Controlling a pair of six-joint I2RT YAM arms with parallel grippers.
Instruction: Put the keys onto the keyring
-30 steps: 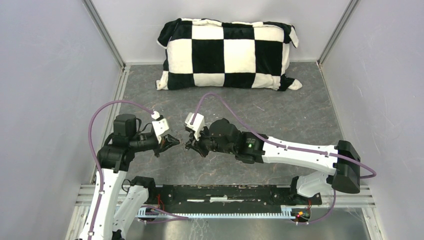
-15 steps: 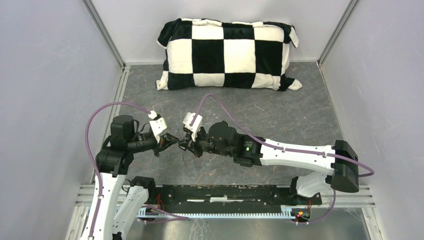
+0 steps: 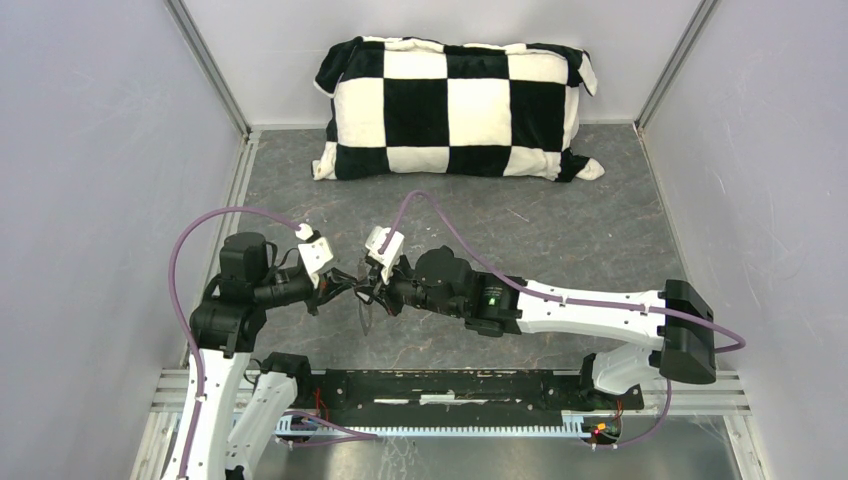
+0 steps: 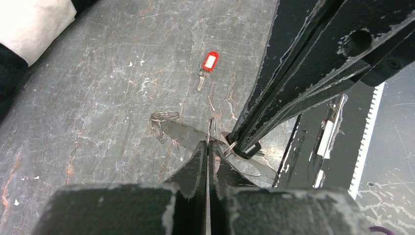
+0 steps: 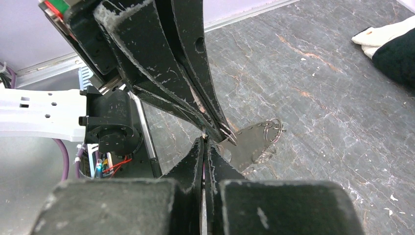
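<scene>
My left gripper [image 4: 208, 144] is shut on the keyring [image 4: 211, 125], a thin grey wire loop seen edge-on. The ring's flat grey metal piece [image 4: 163, 119] hangs well above the floor. My right gripper [image 4: 234, 146] comes in from the right, shut on a small ring that touches the left fingertips. The red key [image 4: 209, 61] lies alone on the floor beyond them. From above, the left gripper [image 3: 350, 286] and right gripper [image 3: 372, 292] meet tip to tip, and the keyring [image 3: 366, 314] dangles below them.
A black-and-white checked pillow [image 3: 455, 108] lies against the back wall. Grey walls close in both sides. A black rail with the arm bases [image 3: 460, 388] runs along the near edge of the worn grey floor [image 3: 560, 230].
The right gripper has moved left until its tips meet the left gripper's. Both grippers have stayed shut.
</scene>
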